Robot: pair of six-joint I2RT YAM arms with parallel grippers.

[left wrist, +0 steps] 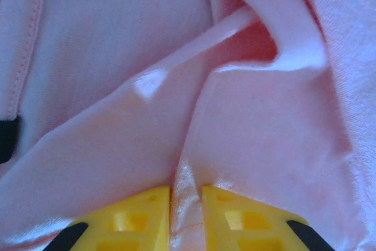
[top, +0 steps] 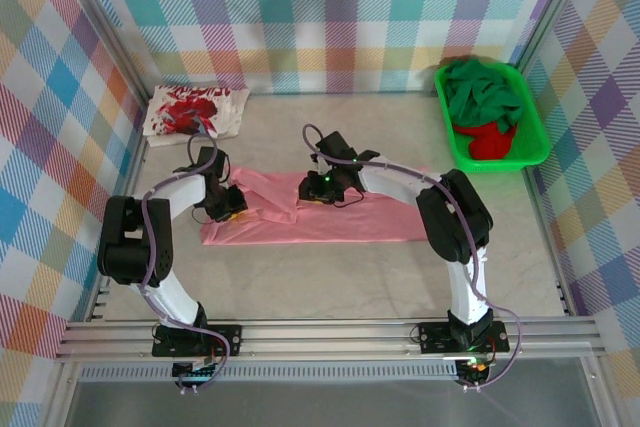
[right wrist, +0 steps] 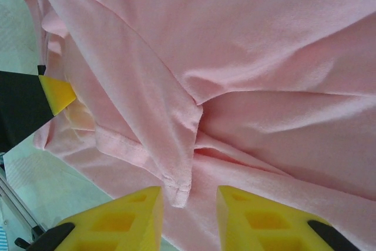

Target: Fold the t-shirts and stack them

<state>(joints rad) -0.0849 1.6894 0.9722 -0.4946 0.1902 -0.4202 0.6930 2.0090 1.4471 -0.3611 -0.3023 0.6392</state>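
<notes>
Showing four t-shirts [top: 350, 219], one tray [top: 447, 112].

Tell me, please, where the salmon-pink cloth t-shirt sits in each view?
Top external: salmon-pink cloth t-shirt centred, under left hand and right hand.
Left wrist: ridged between left hand's fingers.
Right wrist: corner between right hand's fingers.
Shared landmark: left hand, likely right wrist's left-edge yellow tip.

Pastel plaid walls [top: 340, 17] around a pale beige table [top: 330, 287] (faintly marbled)

Mid-table, a plain salmon-pink t-shirt [top: 330, 222]; far left, a white t-shirt [top: 195, 112] splashed with red print; far right, a bright green tray [top: 534, 115] with a dark green shirt [top: 485, 97] and a red shirt [top: 492, 144]; the arms [top: 180, 202] are white with black joints; the plaid runs teal, orange, purple and yellow.
</notes>
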